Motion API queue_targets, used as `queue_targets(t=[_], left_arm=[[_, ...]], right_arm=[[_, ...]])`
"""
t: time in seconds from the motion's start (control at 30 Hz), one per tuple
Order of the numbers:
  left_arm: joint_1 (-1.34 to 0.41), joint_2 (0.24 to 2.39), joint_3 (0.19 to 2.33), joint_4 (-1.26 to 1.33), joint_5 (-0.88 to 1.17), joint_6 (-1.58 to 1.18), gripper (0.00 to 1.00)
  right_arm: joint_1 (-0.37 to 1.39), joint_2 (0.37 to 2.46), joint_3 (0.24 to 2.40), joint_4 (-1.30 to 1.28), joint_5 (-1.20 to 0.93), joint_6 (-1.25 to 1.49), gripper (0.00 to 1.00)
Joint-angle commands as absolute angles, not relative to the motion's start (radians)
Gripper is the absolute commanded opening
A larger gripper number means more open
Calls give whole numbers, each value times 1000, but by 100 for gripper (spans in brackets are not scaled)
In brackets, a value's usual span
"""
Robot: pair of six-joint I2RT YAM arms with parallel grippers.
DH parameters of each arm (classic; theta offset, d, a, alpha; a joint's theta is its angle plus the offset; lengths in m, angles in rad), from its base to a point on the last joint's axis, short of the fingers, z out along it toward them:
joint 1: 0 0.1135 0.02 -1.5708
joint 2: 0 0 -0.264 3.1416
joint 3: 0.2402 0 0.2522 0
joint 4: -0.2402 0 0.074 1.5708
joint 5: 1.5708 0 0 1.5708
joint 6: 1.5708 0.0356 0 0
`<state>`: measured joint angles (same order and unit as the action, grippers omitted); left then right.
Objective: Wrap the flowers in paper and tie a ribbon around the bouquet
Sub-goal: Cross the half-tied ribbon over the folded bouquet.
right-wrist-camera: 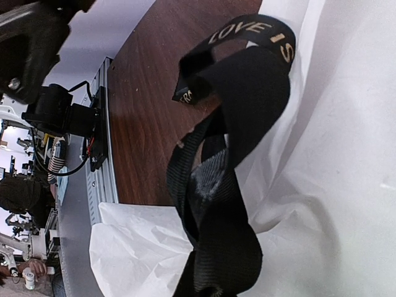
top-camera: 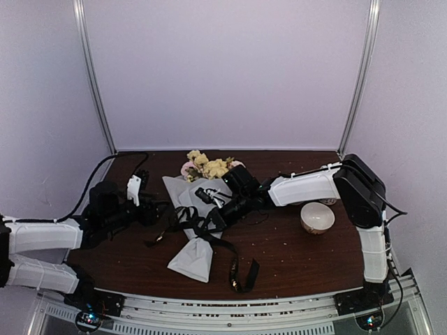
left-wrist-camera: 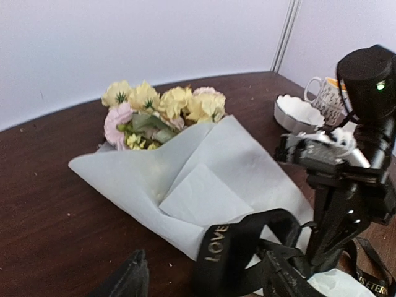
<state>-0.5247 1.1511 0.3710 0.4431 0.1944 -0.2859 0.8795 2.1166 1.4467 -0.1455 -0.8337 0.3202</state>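
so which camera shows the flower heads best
The left wrist view: the flowers sit close and unobstructed, yellow and pink blooms distinct above the paper. The top external view shows them small and blurry; the right wrist view shows none.

Soft even light, slight blur

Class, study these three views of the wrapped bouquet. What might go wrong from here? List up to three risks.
1. The ribbon forms only a loose loop, no knot visible; a tug by the right gripper, shut on it, may drag or crumple the thin paper.
2. The open left gripper hovers near the loop and might pinch paper too.
3. The overlapping fold looks unsecured and could open, freeing the flowers.
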Motion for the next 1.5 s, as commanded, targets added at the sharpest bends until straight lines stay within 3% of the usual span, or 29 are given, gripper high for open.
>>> queue_targets(t=[0.0, 0.1, 0.27, 0.6, 0.9, 1.03, 1.23, 1.47], left_arm=[[-631, 985, 293, 499, 30, -92, 68], [-673, 1038, 275, 543, 162, 25, 71], [-676, 1245, 442, 387, 294, 230, 72], [-684, 1485, 678, 172, 246, 458, 74], [-699, 1502, 681, 186, 290, 449, 74], [-701, 1506, 681, 191, 303, 438, 70], [-708, 1532, 686, 208, 277, 437, 63], [-712, 1547, 679, 271, 231, 382, 40]], right_arm=[[881, 2090, 1465, -156, -839, 305, 0], [879, 2095, 1473, -153, -863, 312, 0], [880, 2095, 1486, -180, -857, 315, 2], [865, 2074, 1462, -160, -851, 341, 28], [841, 2042, 1437, -115, -863, 379, 27], [839, 2056, 1444, -96, -867, 403, 15], [839, 2087, 1464, -86, -866, 427, 22], [854, 2118, 1465, -84, -883, 443, 29]])
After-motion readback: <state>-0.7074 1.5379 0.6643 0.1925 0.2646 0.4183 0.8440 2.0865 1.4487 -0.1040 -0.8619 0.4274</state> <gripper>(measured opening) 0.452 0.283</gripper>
